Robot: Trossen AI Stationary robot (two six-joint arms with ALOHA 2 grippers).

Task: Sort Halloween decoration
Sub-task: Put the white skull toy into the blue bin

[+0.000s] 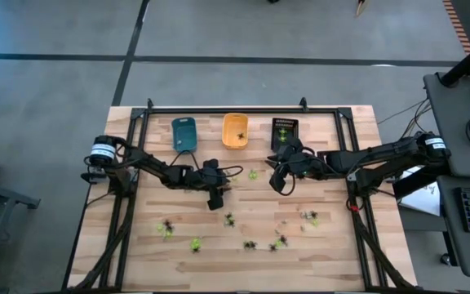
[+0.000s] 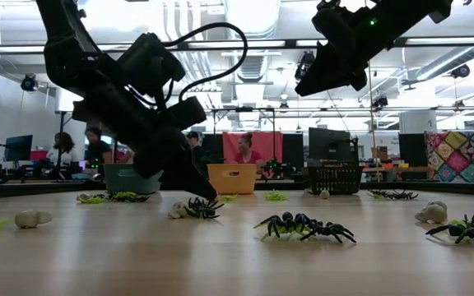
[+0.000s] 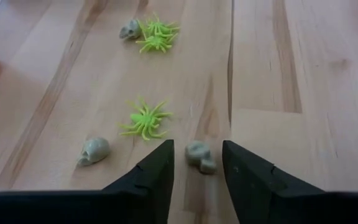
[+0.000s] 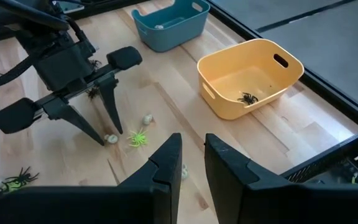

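Observation:
Small plastic Halloween figures lie scattered on the wooden table: black spiders (image 2: 303,226), yellow-green spiders (image 3: 145,119) and pale skull-like pieces (image 3: 95,150). My left gripper (image 3: 197,168) is down at the tabletop near the middle, open. Its fingers stand on either side of one pale piece (image 3: 201,157), with slivers of table showing between them and it. The same gripper (image 4: 107,134) shows in the right wrist view, slanting down onto the table. My right gripper (image 4: 192,165) hangs well above the table right of centre, narrowly open, with nothing between its fingers.
Three small trays stand along the far edge: blue (image 1: 184,133), orange (image 1: 235,131) with a black spider (image 4: 248,98) inside, and black (image 1: 284,133). More figures lie toward the near edge (image 1: 251,244). A black frame (image 1: 227,109) borders the table.

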